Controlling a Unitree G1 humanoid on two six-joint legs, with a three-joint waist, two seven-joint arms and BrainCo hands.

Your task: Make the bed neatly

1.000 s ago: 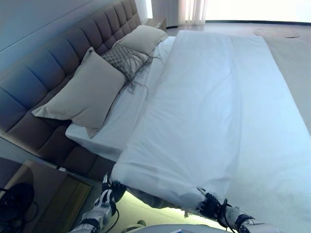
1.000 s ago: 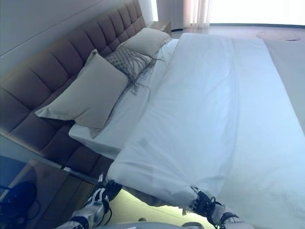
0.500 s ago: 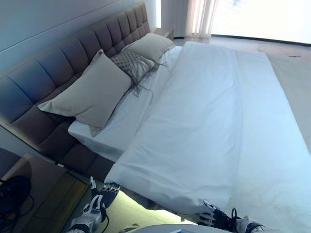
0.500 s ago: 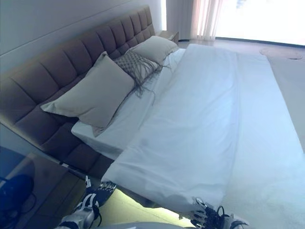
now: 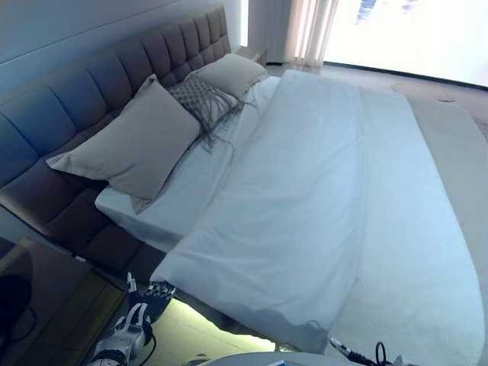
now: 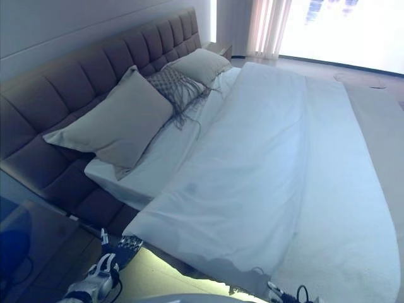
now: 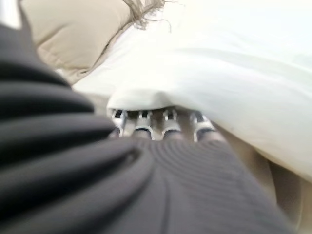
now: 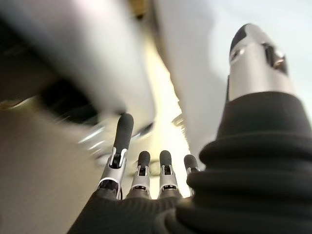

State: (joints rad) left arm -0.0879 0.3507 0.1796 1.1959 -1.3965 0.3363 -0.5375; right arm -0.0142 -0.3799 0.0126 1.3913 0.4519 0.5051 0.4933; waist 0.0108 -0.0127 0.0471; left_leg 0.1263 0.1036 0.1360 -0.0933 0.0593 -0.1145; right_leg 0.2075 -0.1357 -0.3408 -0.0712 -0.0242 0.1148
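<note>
From my station, the left hand (image 5: 136, 319) hung low beside the bed, just below the near corner of the white duvet (image 5: 305, 198). In its wrist view the fingers (image 7: 142, 122) ran straight out with their tips hidden under the duvet's edge, so I could not tell whether they held the cloth. Past it, the padded headboard (image 5: 91, 84) ran along the far left, with a large beige pillow (image 5: 130, 141) leaning on it, a fringed grey cushion (image 5: 200, 97) next, then a second beige pillow (image 5: 229, 72) farther off. The duvet lay spread along the mattress, its near edge draping over the bed's side, and a strip of bare sheet (image 5: 187, 187) showed between it and the pillows. At the bottom right, the right hand (image 6: 281, 295) barely showed; its wrist view had fingers (image 8: 123, 134) straight and spread, thumb apart, holding nothing, clear of the duvet.
</note>
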